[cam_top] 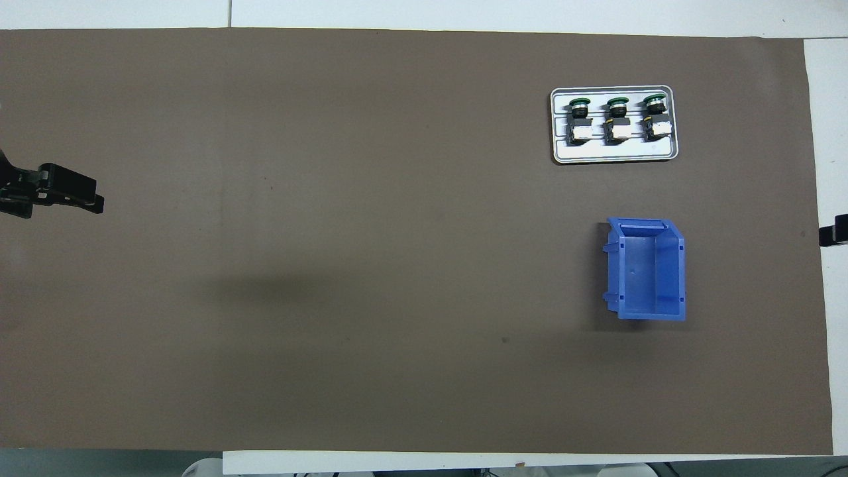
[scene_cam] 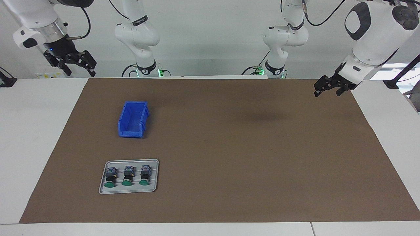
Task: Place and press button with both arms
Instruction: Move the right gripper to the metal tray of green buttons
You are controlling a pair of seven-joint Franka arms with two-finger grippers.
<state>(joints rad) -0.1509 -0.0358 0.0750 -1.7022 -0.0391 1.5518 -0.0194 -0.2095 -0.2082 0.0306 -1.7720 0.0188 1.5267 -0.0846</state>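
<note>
Closest to your facing camera sits the grey tray (scene_cam: 129,191), and on it you have three green-capped buttons lying in a row, caps pointing away from the robots: the button toward the right arm's end (scene_cam: 110,177), the middle button (scene_cam: 127,176) and the third button (scene_cam: 144,175), none touching its neighbour. Nearer the robots than the tray, well apart from it, you'll find the blue bin (scene_cam: 133,119) standing upright on the brown mat (scene_cam: 246,147). Your right gripper (scene_cam: 74,64) hangs in the air over the white table (scene_cam: 32,131) at its own end, fingers spread and holding nothing. Your left gripper (scene_cam: 329,87) hovers over the middle of the mat's edge at its own end, likewise spread wide and empty
</note>
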